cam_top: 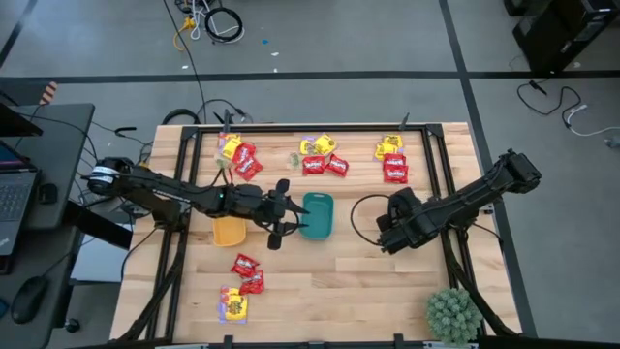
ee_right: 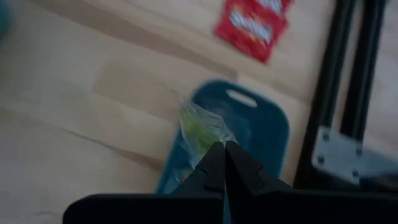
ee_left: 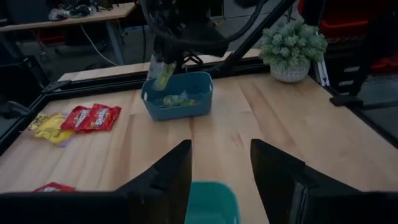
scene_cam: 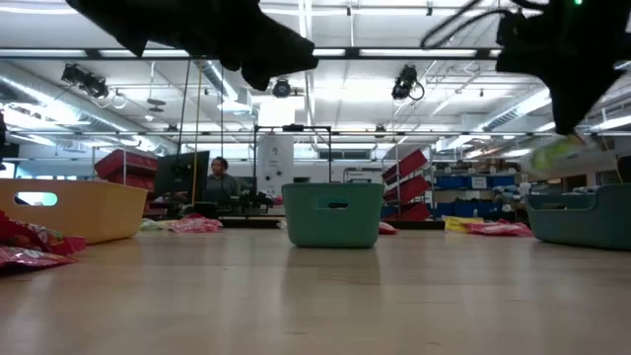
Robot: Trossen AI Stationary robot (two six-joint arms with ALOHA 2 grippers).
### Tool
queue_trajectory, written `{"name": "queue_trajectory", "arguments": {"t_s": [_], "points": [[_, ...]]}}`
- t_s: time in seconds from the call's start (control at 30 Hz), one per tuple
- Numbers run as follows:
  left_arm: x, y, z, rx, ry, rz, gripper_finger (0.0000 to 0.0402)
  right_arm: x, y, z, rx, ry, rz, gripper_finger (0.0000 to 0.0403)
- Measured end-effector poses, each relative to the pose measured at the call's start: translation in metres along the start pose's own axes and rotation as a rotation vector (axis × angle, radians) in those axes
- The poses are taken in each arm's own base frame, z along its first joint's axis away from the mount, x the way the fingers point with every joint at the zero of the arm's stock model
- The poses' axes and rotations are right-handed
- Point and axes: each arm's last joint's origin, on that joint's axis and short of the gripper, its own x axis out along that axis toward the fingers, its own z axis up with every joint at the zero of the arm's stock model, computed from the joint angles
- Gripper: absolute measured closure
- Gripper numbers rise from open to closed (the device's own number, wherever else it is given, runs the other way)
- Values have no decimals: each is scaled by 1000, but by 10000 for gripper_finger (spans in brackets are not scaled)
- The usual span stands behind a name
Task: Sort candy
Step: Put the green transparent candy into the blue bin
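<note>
Grey floor point(cam_top: 387, 39), ceiling strip lights point(scene_cam: 394, 52) (lit), blue shelving point(scene_cam: 473, 181)

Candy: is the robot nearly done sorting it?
Not nearly. Done: a few green packets lie in the blue tray. In hand: the right gripper is shut on another green packet above that tray, while the left gripper is open and empty. Left: heaps of red and yellow packets lie on the table.
</note>
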Motion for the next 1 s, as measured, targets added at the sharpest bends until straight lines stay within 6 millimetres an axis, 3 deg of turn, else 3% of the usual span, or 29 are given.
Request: {"name": "queue_trajectory", "arguments": {"t_s": [0.23, 0.5, 0.73, 1.0], "points": [[-2, 13, -15, -13, 34, 47, 236, 27, -5, -14, 144, 95, -95, 403], [-5, 31, -22, -31, 54, 78, 236, 48, -2, -22, 237, 149, -83, 400], [-8, 56, -27, -67, 75, 83, 236, 43, 1, -21, 207, 166, -61, 358], [-21, 95, -44, -204, 184, 145, 236, 13, 2, -7, 88, 145, -39, 252]]}}
